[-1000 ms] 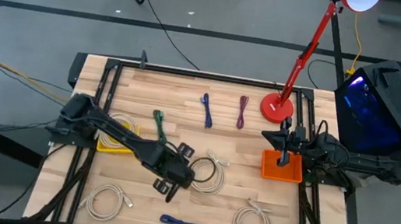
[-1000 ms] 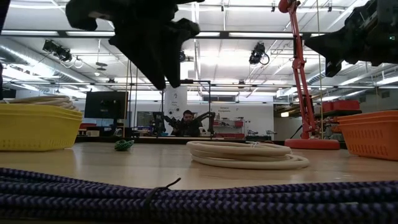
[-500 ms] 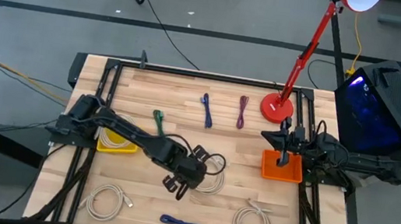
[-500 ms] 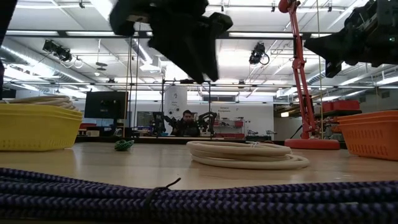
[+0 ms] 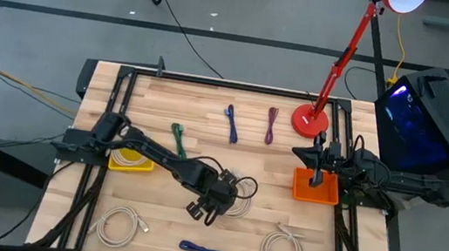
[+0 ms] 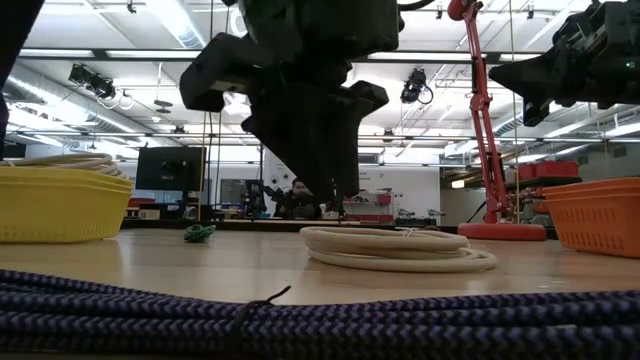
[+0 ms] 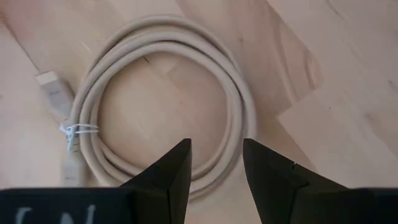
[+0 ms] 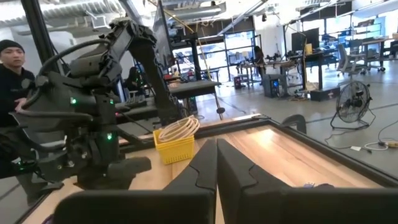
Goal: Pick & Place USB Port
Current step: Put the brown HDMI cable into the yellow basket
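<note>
A beige USB cable, coiled and tied, lies flat on the table (image 5: 240,191) (image 7: 168,106) (image 6: 400,250); its plug (image 7: 55,93) sticks out beside the coil. My left gripper (image 5: 216,198) (image 7: 216,152) (image 6: 325,185) hovers open just above that coil, fingers pointing down over its rim, clear of it in the low view. My right gripper (image 5: 315,181) (image 8: 216,163) is shut and waits above the orange basket (image 5: 325,195) at the table's right side.
A yellow basket (image 5: 128,163) holding a beige coil sits at the left. Two more beige coils (image 5: 116,223) (image 5: 282,250) and a blue cable (image 5: 203,249) lie near the front edge. Green (image 5: 178,139), blue (image 5: 232,123) and purple (image 5: 270,125) cables and a red lamp base (image 5: 311,120) lie farther back.
My left gripper has moved toward the table's right, from beside the beige coil to over it, and has come down closer to the table. The right arm and the cables have stayed still.
</note>
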Robot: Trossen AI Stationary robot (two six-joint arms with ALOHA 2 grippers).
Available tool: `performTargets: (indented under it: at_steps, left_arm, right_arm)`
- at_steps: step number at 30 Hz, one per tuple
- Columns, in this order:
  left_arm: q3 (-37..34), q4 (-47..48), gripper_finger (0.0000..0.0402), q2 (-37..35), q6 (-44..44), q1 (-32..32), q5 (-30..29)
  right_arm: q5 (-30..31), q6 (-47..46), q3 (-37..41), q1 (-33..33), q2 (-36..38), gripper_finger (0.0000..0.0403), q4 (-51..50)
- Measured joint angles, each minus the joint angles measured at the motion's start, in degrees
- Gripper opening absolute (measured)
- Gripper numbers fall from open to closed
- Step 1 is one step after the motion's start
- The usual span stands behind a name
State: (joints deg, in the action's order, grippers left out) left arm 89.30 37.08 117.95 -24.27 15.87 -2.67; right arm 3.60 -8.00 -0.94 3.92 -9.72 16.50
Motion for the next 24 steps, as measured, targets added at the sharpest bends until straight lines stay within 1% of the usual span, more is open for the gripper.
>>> performTargets:
  at_steps: [3, 7, 13, 24]
  left_arm:
    - [0.04, -0.51, 0.0149, 0.29, 0.15, -0.34, 2.57]
    - [-0.04, -0.02, 0.0149, 0.68, 1.16, -0.34, 3.66]
    - [0.02, -0.59, 0.0149, 0.68, 1.90, -0.34, 4.00]
    - [-0.06, -1.28, 0.0149, 4.08, 2.75, -0.43, 4.29]
  right_arm:
    - [-0.02, 0.09, 0.01, 0.00, 0.00, 0.0006, -0.03]
    - [-0.01, 0.36, -0.01, 0.00, 0.00, 0.0006, -0.62]
    - [-0.15, 0.53, -0.01, 0.00, 0.00, 0.0006, -0.79]
    - [-0.63, 0.57, -0.01, -0.02, -0.02, 0.0006, -1.21]
